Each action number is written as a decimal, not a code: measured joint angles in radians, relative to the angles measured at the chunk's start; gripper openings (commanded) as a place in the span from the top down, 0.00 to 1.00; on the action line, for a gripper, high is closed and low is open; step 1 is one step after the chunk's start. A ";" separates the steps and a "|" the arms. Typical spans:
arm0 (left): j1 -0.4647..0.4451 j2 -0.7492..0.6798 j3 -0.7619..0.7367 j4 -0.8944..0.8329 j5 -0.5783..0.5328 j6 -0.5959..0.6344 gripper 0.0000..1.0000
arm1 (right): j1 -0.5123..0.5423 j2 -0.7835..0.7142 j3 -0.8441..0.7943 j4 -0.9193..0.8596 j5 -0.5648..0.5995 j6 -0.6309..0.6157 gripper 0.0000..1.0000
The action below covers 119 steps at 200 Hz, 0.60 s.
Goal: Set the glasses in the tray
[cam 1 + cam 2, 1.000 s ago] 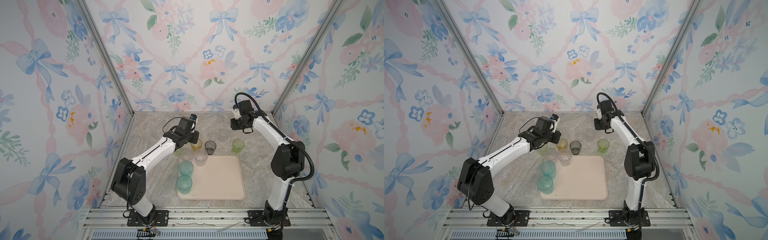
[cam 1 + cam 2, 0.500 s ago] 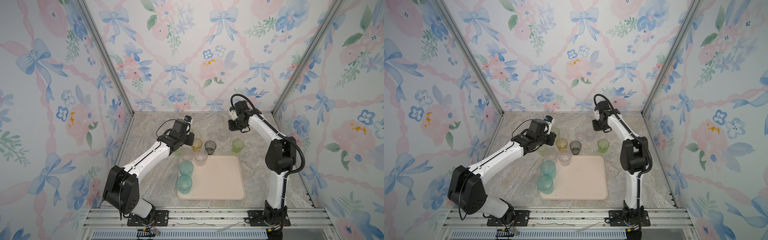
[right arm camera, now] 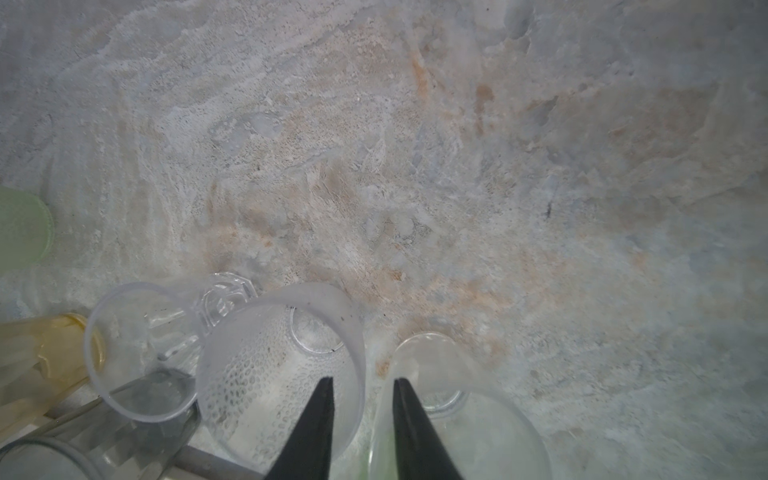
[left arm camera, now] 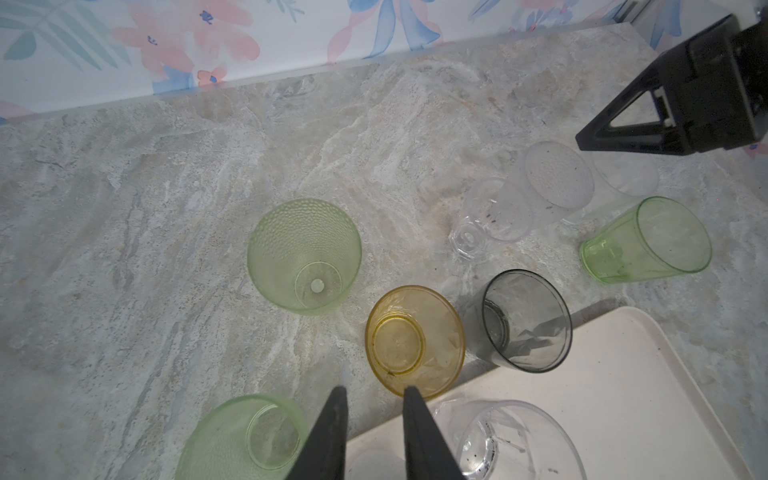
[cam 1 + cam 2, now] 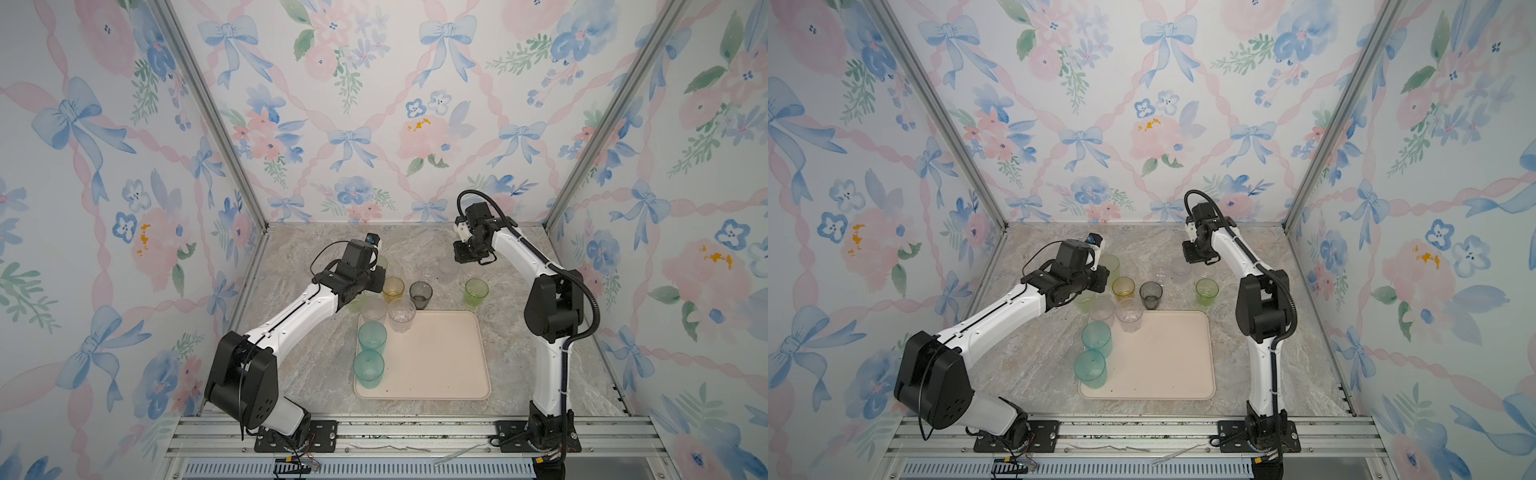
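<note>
My right gripper, jaws slightly parted and empty, hangs above the dotted clear glass, which stands upright on the far side of the table in a top view, just off the tray at its 12 o'clock edge.

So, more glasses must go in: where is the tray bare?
The tray's middle and right side are bare, bordered on the left by two teal glasses and elsewhere by its rim. Crowded: the far left corner, with clear glasses, and the table behind, holding the amber glass and grey glass.
</note>
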 measured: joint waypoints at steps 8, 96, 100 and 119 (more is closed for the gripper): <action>0.002 0.000 -0.002 0.000 0.000 0.000 0.74 | 0.002 0.006 0.007 -0.005 0.000 -0.003 0.71; 0.016 -0.002 -0.024 0.009 0.001 0.000 0.74 | 0.026 0.063 0.082 -0.049 0.001 -0.029 0.71; 0.017 -0.002 -0.024 0.009 0.002 0.000 0.74 | 0.026 0.064 0.083 -0.050 0.001 -0.030 0.71; 0.019 -0.002 -0.026 0.010 0.003 0.000 0.74 | 0.026 0.066 0.092 -0.057 0.001 -0.034 0.71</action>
